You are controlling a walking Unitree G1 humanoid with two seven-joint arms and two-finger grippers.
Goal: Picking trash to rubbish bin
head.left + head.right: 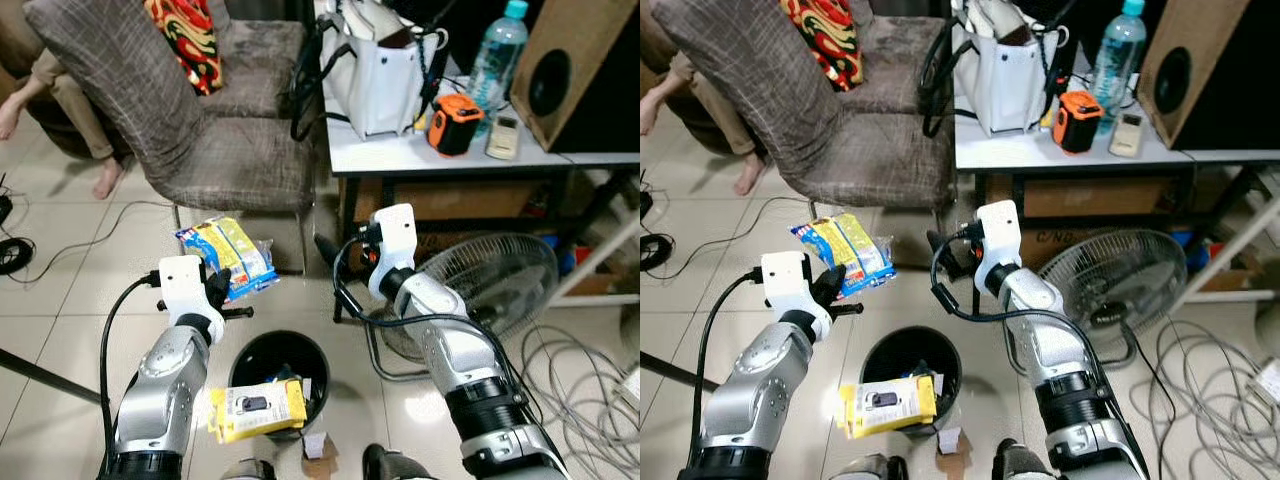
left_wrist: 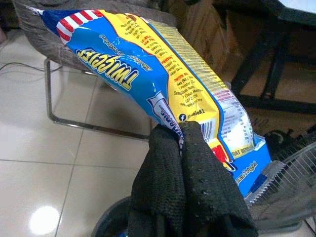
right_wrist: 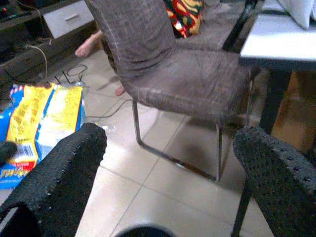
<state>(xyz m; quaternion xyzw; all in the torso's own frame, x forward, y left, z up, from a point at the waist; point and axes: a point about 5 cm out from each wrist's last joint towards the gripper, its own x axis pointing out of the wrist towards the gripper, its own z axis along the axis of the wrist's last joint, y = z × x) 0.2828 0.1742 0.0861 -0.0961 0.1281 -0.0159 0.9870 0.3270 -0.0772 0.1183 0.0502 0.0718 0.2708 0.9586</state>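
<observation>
Left gripper [image 1: 215, 290] has its fingers pinched on the snack bag [image 1: 230, 255], holding it just past the bin's [image 1: 245, 362] far-left rim for dropping in, while the right gripper [image 3: 168, 168] waits wide open.

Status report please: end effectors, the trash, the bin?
Left end effector shut on snack bag, held just past bin's far-left rim. Right end effector open, empty. Yellow package resting across bin rim.
</observation>
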